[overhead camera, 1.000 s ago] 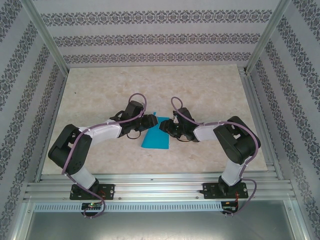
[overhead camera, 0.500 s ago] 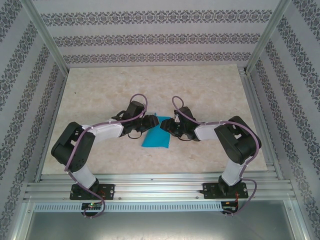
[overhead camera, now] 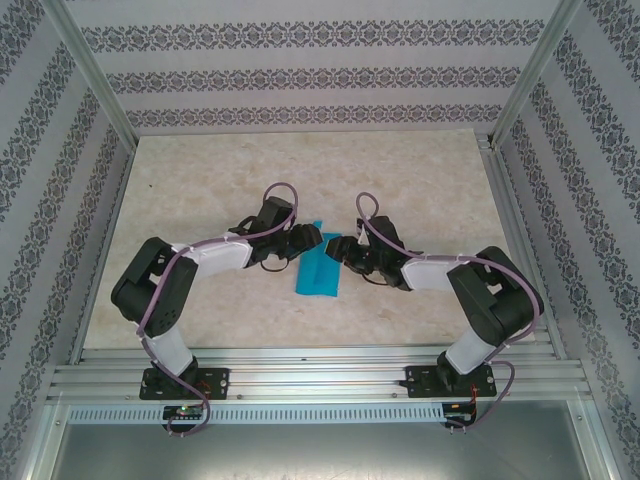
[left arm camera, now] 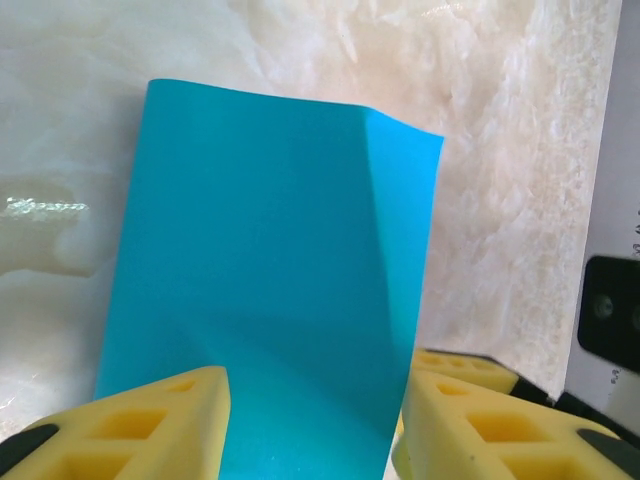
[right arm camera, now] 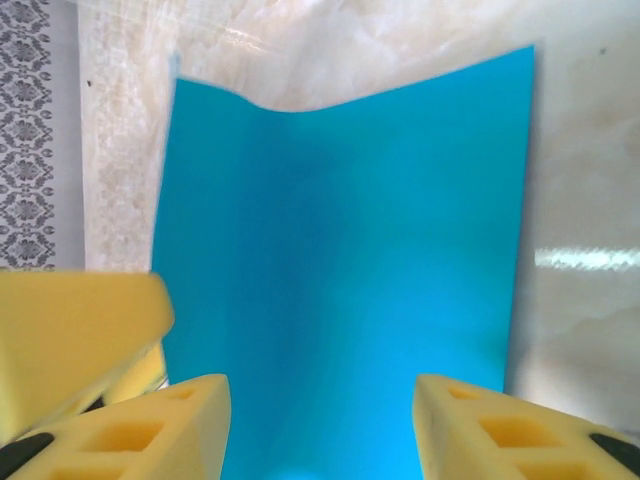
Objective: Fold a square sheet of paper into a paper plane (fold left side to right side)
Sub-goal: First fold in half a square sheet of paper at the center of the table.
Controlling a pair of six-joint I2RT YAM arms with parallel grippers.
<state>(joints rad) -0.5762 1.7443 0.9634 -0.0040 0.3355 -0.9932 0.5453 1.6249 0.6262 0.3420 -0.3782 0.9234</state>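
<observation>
Aluminium rails (overhead camera: 320,378) along the near edge carry the bases of two black-and-white arms. Both bases are nearer than the thin turquoise-blue paper sheet (overhead camera: 320,272), which lies on the pale marbled surface (overhead camera: 200,180) between the arms.

The left arm (overhead camera: 210,262) bends in from the left of the sheet and the right arm (overhead camera: 430,272) from its right. The two come close together over its far half. The left tool (overhead camera: 306,240) sits at the sheet's left edge and the right tool (overhead camera: 340,254) at its right edge, with the blue strip between them. From above the sheet looks narrow and long, bent lengthwise rather than lying flat.

In the left wrist view the left tool's yellow foam fingers (left arm camera: 150,425) stand well apart, open, and the sheet's near end fills the gap between them. A soft bend runs along the sheet near its right side.

In the right wrist view the right tool's yellow fingers (right arm camera: 520,430) are likewise spread, open. The sheet lies in the gap, bowed into a shallow trough down its middle. A further yellow foam block (right arm camera: 80,330) shows just left of the sheet. Whether any pad presses on the paper cannot be told.

Beyond the sheet the surface runs on to walls of grey-patterned wallpaper (overhead camera: 300,40).
</observation>
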